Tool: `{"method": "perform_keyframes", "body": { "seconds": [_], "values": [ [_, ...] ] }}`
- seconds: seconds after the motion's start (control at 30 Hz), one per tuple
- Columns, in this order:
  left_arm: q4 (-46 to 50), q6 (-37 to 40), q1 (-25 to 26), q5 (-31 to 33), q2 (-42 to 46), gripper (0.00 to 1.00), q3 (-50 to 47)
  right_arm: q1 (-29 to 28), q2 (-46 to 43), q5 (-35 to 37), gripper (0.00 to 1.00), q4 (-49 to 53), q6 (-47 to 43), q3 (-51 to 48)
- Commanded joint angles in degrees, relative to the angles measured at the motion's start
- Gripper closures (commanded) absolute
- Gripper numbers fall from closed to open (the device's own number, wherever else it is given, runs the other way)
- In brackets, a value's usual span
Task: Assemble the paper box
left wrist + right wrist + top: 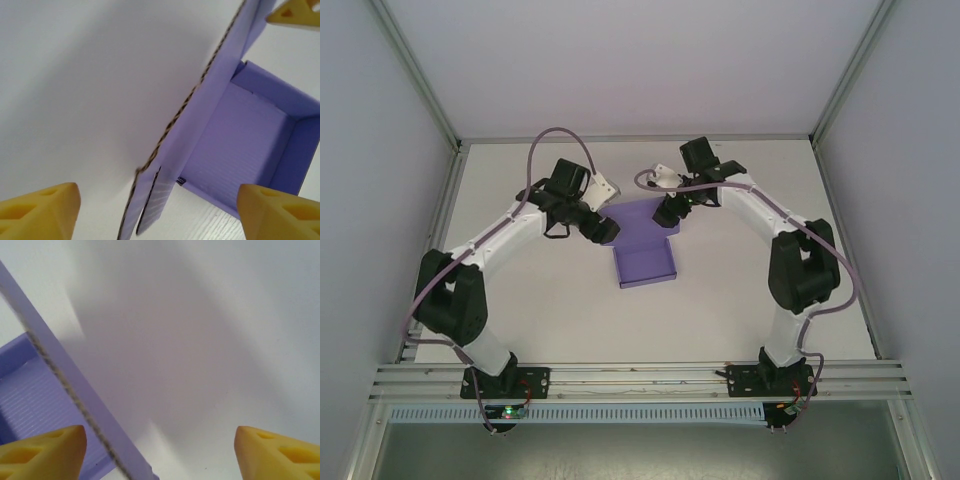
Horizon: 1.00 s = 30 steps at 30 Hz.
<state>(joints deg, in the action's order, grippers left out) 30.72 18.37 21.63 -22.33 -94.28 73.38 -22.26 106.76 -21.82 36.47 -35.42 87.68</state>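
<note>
Shows purple paper box (645, 262), partly folded, midway between side edges of the worktop (520, 320), nearer its far edge, with left end effector (603, 229) and right end effector (670, 211) open and empty at its far corners, likely poised to fold side walls.

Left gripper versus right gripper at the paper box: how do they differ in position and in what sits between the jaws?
In the top view, the left gripper stands at the paper box on its left side, the right gripper at its far right corner. The left gripper's jaws straddle a box wall; the right gripper's span mostly bare table, with a box edge beside one finger. Both are open, yellow-tipped, clamping nothing.
</note>
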Motion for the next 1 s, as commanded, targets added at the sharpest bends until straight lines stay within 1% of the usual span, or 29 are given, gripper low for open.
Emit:
{"method": "perform_keyframes", "body": {
  "seconds": [0.0,0.03,0.07,0.1,0.13,0.2,0.23,0.27,0.3,0.37,0.4,0.53,0.6,0.7,0.77,0.83,0.9,0.97],
  "values": [
    [7.37,6.49,-0.27,-2.83,-2.62,0.32,2.92,0.31,1.35,-1.23,0.27,7.29,-4.12,2.87],
    [7.60,6.60,-0.34,-2.90,-3.13,0.43,3.44,0.33,1.35,-0.74,0.30,7.13,-3.91,2.94],
    [7.60,6.50,-0.31,-2.90,-3.35,0.53,3.83,0.44,1.28,-0.25,0.35,6.98,-3.59,3.06],
    [7.70,6.51,-0.25,-2.81,-3.37,0.61,4.17,0.47,1.18,0.04,0.38,7.21,-3.60,3.13],
    [7.61,6.34,-0.27,-2.76,-3.31,0.65,4.35,0.62,1.02,0.11,0.42,7.33,-3.67,3.11],
    [7.68,6.43,-0.27,-2.52,-2.84,0.74,4.57,0.60,0.80,0.33,0.57,7.58,-4.02,2.96],
    [7.69,6.82,-0.26,-2.72,-2.64,0.78,4.57,0.55,0.76,0.63,0.64,7.97,-4.20,3.16],
    [7.85,7.22,-0.24,-2.67,-2.58,0.82,4.73,0.63,0.90,0.91,0.73,8.54,-4.22,3.45],
    [8.31,7.39,-0.26,-2.46,-2.67,0.88,5.07,0.56,1.09,1.19,0.79,9.36,-4.29,3.96],
    [9.16,7.31,-0.23,-1.65,-2.99,0.98,5.86,0.57,1.34,1.64,0.83,11.52,-4.56,4.97],
    [9.32,7.00,-0.22,-1.09,-3.12,1.00,6.13,0.56,1.45,1.83,0.86,12.18,-4.47,5.21],
    [8.19,5.32,-0.23,0.22,-3.15,1.00,6.27,0.60,0.86,3.13,0.90,13.17,-3.39,5.31],
    [7.45,3.26,-0.13,1.70,-3.00,1.00,6.30,0.48,0.38,4.13,0.95,13.16,-2.46,5.32],
    [5.65,-0.98,-0.01,3.90,-3.00,1.00,6.50,0.00,-0.11,4.36,0.99,12.33,1.87,5.45],
    [4.09,-5.67,0.38,5.48,-3.56,1.00,7.06,-0.87,-0.47,5.48,0.99,9.88,8.24,5.25],
    [3.08,-10.00,1.02,7.12,-4.24,1.00,7.89,-1.47,-0.61,8.44,0.99,6.77,18.06,5.22],
    [2.24,-14.82,1.85,10.18,-4.92,1.00,8.65,-1.97,-1.01,11.31,0.99,2.89,28.86,4.39],
    [2.35,-20.01,2.97,14.66,-5.71,1.00,9.46,-2.35,-1.71,11.78,1.00,-1.00,37.18,2.58]
  ]
}}
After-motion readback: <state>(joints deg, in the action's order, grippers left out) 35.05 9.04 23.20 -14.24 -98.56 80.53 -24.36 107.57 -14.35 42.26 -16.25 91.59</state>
